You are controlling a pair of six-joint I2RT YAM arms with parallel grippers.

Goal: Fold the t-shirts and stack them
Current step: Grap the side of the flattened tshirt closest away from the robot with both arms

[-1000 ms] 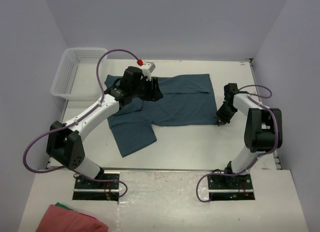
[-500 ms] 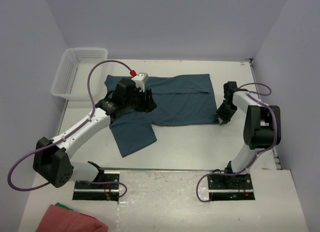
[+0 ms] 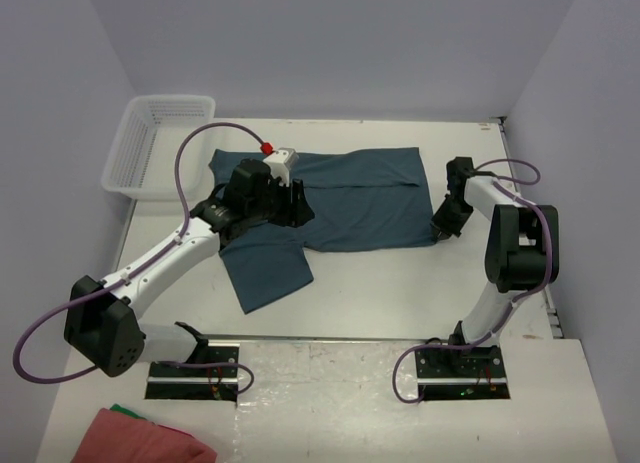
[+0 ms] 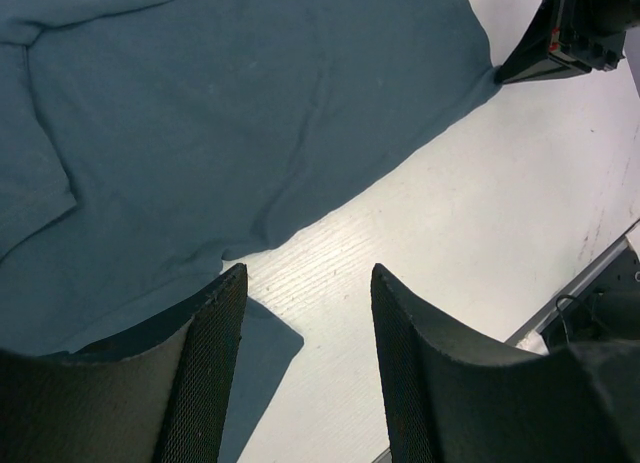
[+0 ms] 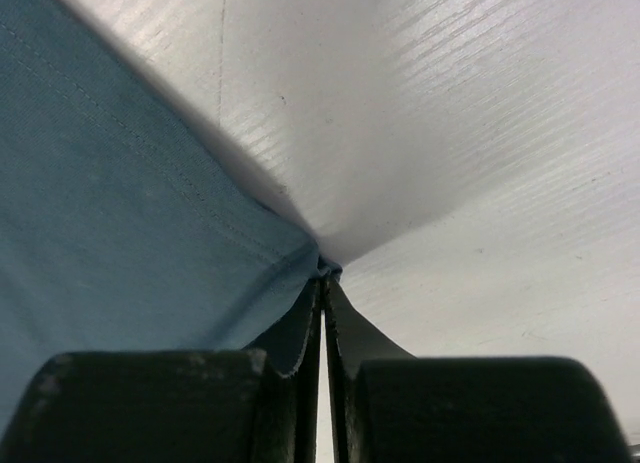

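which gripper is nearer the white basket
Left. The left gripper hovers over the t-shirt, right of the basket; the right gripper pinches the shirt's corner much farther right.

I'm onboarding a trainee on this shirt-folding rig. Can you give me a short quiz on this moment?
1. True or false: the right gripper is shut on a corner of the t-shirt.
2. The left gripper is: A) open, holding nothing; B) shut on a sleeve; C) out of view.
3. Fill in: the white basket stands at the table's far ___ corner.
Key: 1 true; 2 A; 3 left.
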